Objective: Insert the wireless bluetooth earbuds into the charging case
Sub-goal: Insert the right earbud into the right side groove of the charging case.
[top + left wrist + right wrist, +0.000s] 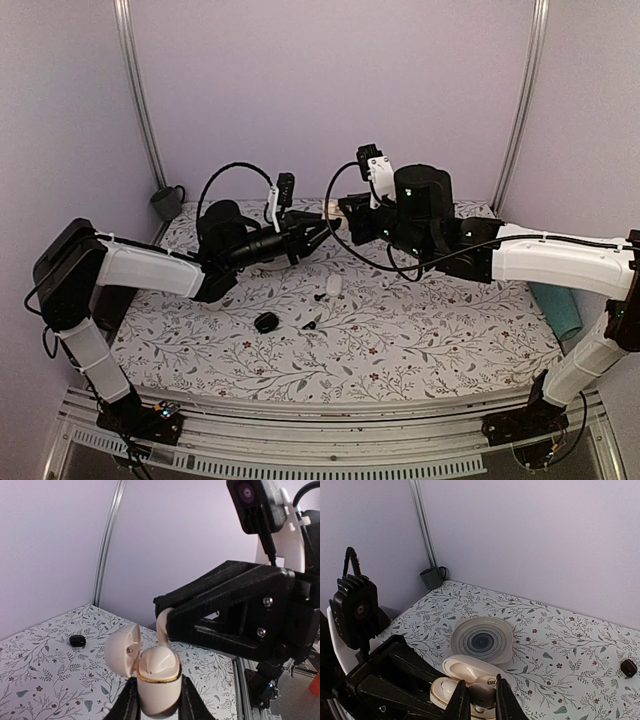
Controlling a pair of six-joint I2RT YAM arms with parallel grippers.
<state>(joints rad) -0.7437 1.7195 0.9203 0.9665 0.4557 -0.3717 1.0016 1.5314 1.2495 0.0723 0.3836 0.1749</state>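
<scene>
1. Left gripper [157,699]: closed on the lower body of the charging case [159,682], one finger on each side. The case is held upright above the table. Its lid [122,652] is hinged open and tilted away to one side. A gold-coloured band runs round the case mouth.

2. Right gripper [481,702]: closed on one earbud [482,694], which sits pinched between the two fingertips. In the left wrist view the white stem of this earbud projects from the black fingertips just above and behind the open case mouth. Contact between the earbud and the case cannot be determined.

3. Relative position: the two grippers meet nose to nose near the far middle of the table, left arm from the left, right arm from the right. In the right wrist view the open case lies directly under the right fingertips.

4. Second earbud [333,285]: lies on the floral table cover [430,345], nearer the arm bases than both grippers and apart from them.

5. Other items:
- Three small black pieces [266,322] rest on the cover near the second earbud.
- A white plate with a dark ring pattern [481,641] lies flat just beyond the case.
- A grey mug [431,577] stands at the far left corner.
- A teal object [556,310] lies at the right edge
</scene>
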